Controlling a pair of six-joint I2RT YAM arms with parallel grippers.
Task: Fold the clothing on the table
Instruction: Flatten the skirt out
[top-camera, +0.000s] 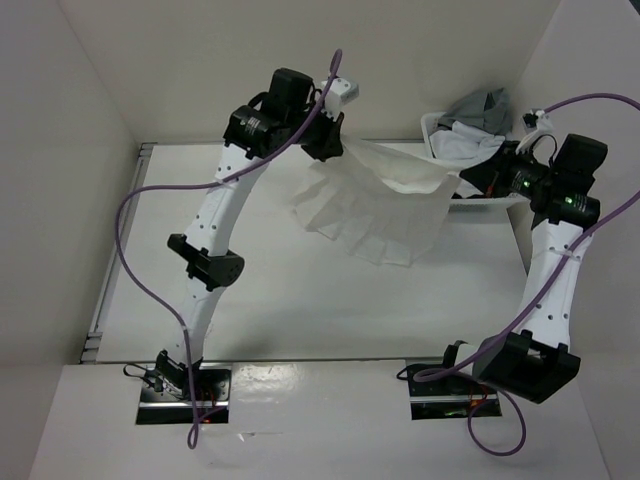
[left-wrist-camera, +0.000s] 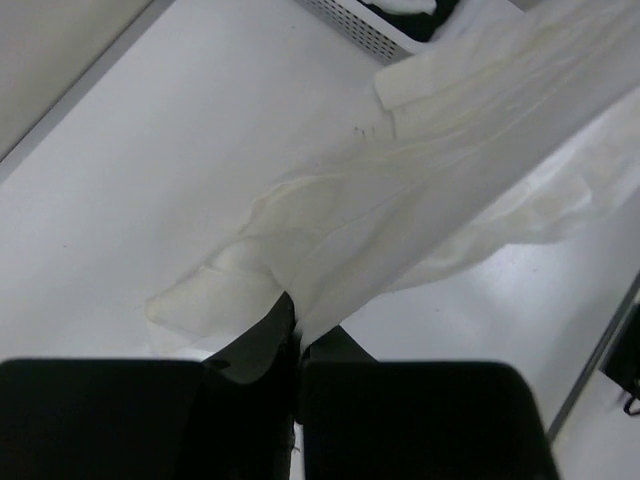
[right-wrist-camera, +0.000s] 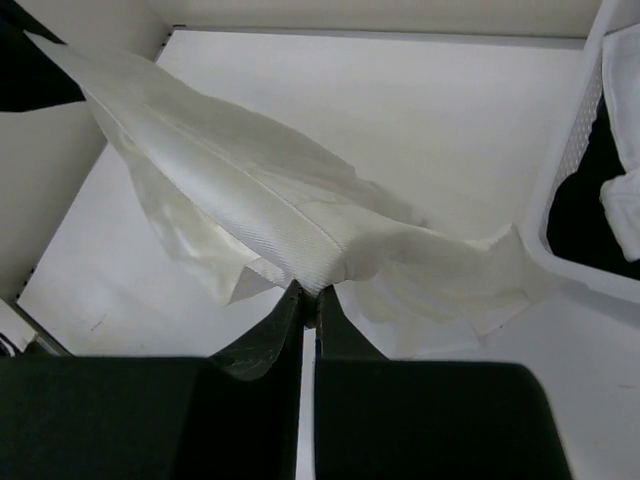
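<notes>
The clothing (top-camera: 375, 205), a white pleated skirt, hangs in the air above the table (top-camera: 300, 300), stretched between both arms. My left gripper (top-camera: 328, 148) is shut on its left upper corner. My right gripper (top-camera: 470, 180) is shut on the right end of the waistband, close to the basket. In the left wrist view the clothing (left-wrist-camera: 430, 190) runs up and right from my shut left gripper (left-wrist-camera: 297, 325). The right wrist view has the waistband (right-wrist-camera: 250, 200) stretching up left from my shut right gripper (right-wrist-camera: 314, 296). The wide pleated hem droops toward the table.
A white plastic basket (top-camera: 445, 150) stands at the back right, holding a grey garment (top-camera: 480, 105) and a plain white one (top-camera: 462, 140). Its perforated wall (right-wrist-camera: 570, 150) lies below my right gripper. A metal rail (top-camera: 115, 260) edges the table's left side. Walls enclose the table.
</notes>
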